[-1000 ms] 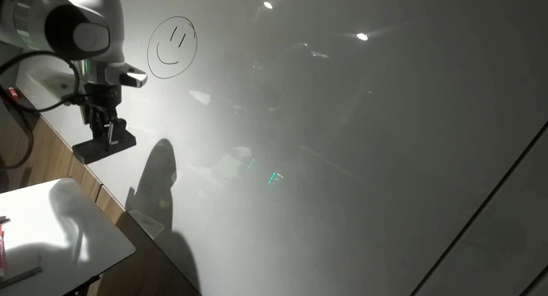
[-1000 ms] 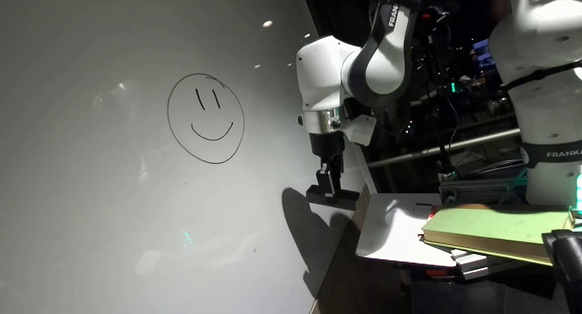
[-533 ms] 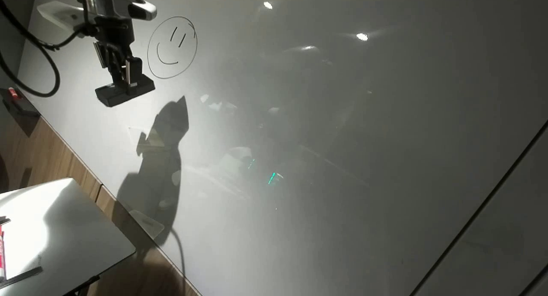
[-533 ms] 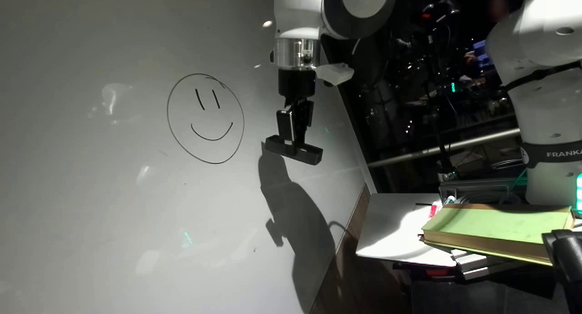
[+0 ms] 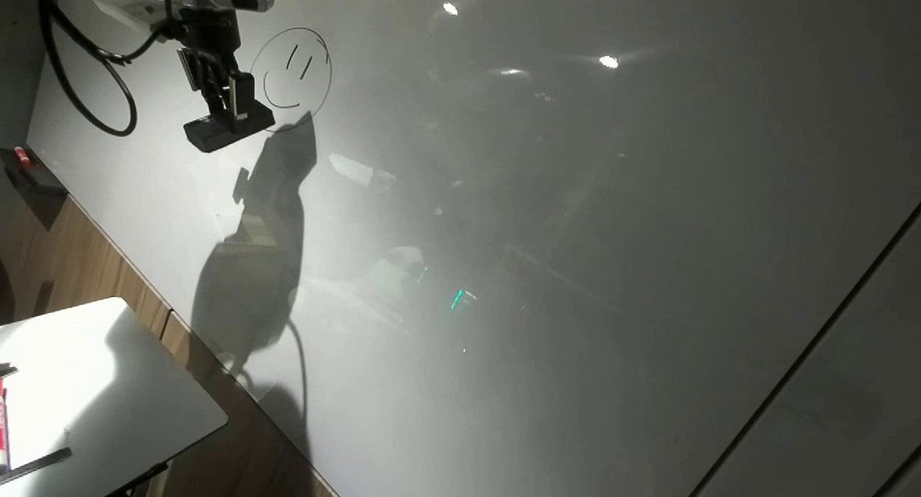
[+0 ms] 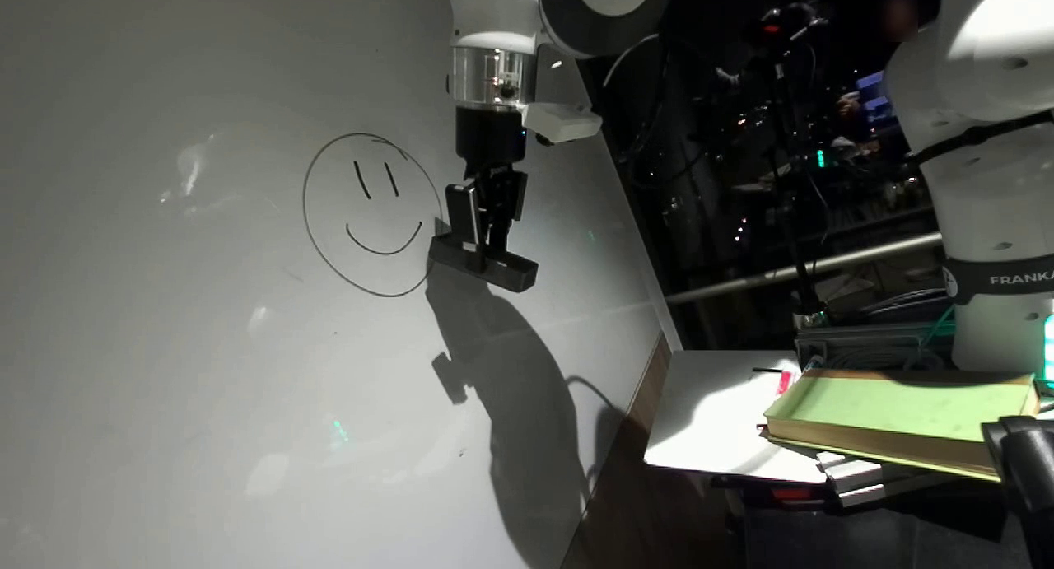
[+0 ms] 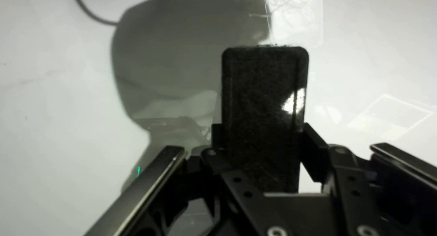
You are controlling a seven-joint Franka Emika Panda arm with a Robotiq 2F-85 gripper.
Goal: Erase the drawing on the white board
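If wondering about the pincer (image 7: 263,145), yep, clamped on the eraser (image 6: 509,271), squeezed from left and right in the wrist view. Can see the drawing (image 6: 375,215) on the board (image 5: 619,382) in both exterior views: thin dark circle, two short strokes for eyes, curved mouth. Looks pretty much all there, bar a bit of the circle hidden behind the eraser and pincer. As for that eraser, held just beside the drawing, overlapping the circle's edge in both exterior views. Honestly can't tell whether touching the board or not. Also spotted a big dark shadow (image 5: 270,209) on the board, reaching the rim of the circle. Got some bright spots (image 5: 609,62) too, well to the right of the drawing in an exterior view. Can make out the desk (image 6: 698,425) to the right of the board in an exterior view, carrying a marker (image 6: 785,382) next to a green book (image 6: 897,408). Farther right, can see part of the arm (image 6: 980,207). Far left in an exterior view, found a dark block (image 5: 43,180) with something red (image 5: 22,156) on it, too small to name.
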